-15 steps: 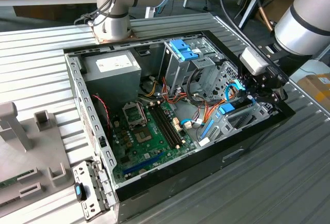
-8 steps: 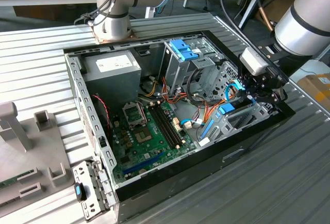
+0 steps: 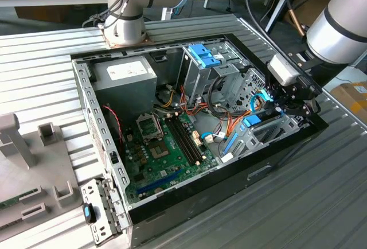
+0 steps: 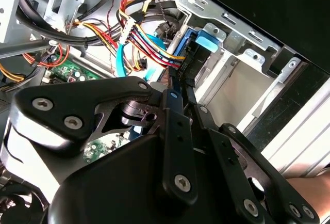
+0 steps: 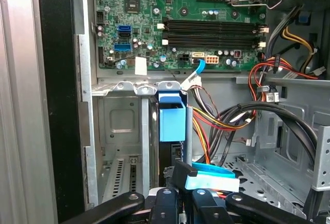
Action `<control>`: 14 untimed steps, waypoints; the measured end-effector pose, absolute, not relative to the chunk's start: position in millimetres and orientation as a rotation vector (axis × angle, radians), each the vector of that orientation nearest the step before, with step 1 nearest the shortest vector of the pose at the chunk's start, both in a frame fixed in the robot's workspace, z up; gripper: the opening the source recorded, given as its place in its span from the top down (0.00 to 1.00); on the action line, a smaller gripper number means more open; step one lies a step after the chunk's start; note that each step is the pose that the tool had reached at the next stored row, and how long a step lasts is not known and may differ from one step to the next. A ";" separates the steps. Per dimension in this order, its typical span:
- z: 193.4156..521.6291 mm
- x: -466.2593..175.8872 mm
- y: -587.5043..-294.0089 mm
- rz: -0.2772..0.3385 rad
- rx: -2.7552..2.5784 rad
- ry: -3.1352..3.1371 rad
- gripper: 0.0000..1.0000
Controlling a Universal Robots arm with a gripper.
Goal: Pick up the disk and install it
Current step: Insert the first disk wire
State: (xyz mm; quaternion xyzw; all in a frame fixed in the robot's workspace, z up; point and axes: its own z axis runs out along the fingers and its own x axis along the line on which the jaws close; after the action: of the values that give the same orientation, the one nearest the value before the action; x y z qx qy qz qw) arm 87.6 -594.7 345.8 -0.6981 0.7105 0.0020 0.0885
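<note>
The disk (image 5: 171, 121) stands on edge in the narrow metal drive bay (image 5: 121, 131) at the corner of the open computer case (image 3: 229, 180). Its bright blue carrier end faces up and its dark body runs down into the slot. In the second wrist view the disk (image 4: 181, 48) shows as a thin dark slab with a blue edge running straight out from my fingertips. My gripper (image 5: 185, 203) hangs right over the bay, fingers drawn close together on the disk's near end. In the exterior view the gripper (image 3: 279, 107) reaches into the case's right corner, beside the disk's blue end (image 3: 254, 121).
Bundles of orange, yellow, black and blue cables (image 5: 232, 121) crowd the bay's side. The green motherboard (image 3: 166, 146), a power supply (image 3: 126, 77) and an upper drive cage with a blue carrier (image 3: 203, 57) fill the case. A grey fixture (image 3: 34, 168) sits at the exterior view's left.
</note>
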 end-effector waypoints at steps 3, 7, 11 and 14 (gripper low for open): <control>345.9 87.6 -594.7 0.015 -2.073 2.111 0.84; 344.6 87.6 -595.0 0.016 -2.072 2.111 0.84; 343.6 87.6 -595.2 0.016 -2.072 2.111 0.84; 344.7 87.6 -595.3 0.022 -2.069 2.108 0.84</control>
State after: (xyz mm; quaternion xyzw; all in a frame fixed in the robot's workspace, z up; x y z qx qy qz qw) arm 87.6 -595.3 344.7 -0.6974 0.7105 0.0076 0.0939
